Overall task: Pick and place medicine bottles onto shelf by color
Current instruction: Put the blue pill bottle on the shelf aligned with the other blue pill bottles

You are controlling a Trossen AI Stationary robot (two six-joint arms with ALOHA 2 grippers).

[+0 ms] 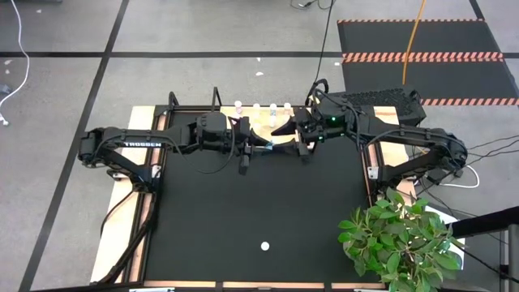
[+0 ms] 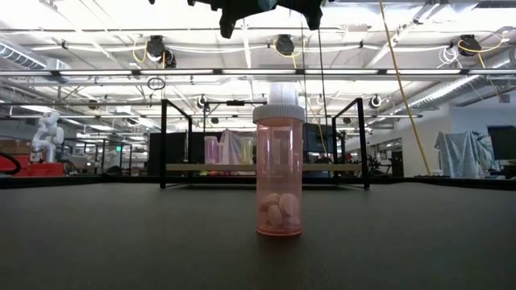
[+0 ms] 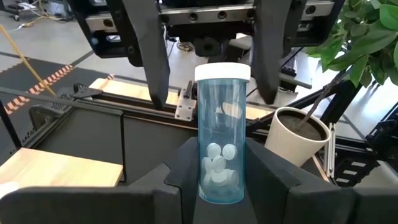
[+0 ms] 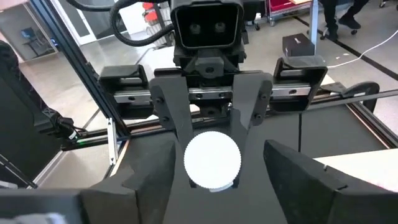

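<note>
A teal-blue medicine bottle [image 3: 221, 143] with a white cap and white pills is up in the air over the table's far middle, and my left gripper [image 3: 221, 177] is shut on it. My right gripper [image 4: 217, 177] faces it, open, one finger on either side of the cap [image 4: 212, 160] and apart from it. In the high view the two grippers [image 1: 258, 146] [image 1: 285, 138] meet just in front of the light-wood shelf [image 1: 258, 122], where several bottles [image 1: 256, 107] stand in a row. A pink bottle [image 2: 279, 173] stands upright on its base on the black table, near the front. My left gripper pinches the bottle's lower body [image 3: 217, 186] between its two fingers [image 3: 264, 180], one on each side. The bottle is clear of the table. Its cap end [image 3: 222, 73] sticks out past the fingertips toward my right gripper, and the pills lie at its base.
A potted plant [image 1: 401, 239] stands at the table's near right corner, its white pot [image 3: 297, 134] beyond my right arm. The shelf's black brackets [image 2: 164, 145] rise at the table's far edge. The black tabletop [image 1: 243, 211] lies between the shelf and the pink bottle.
</note>
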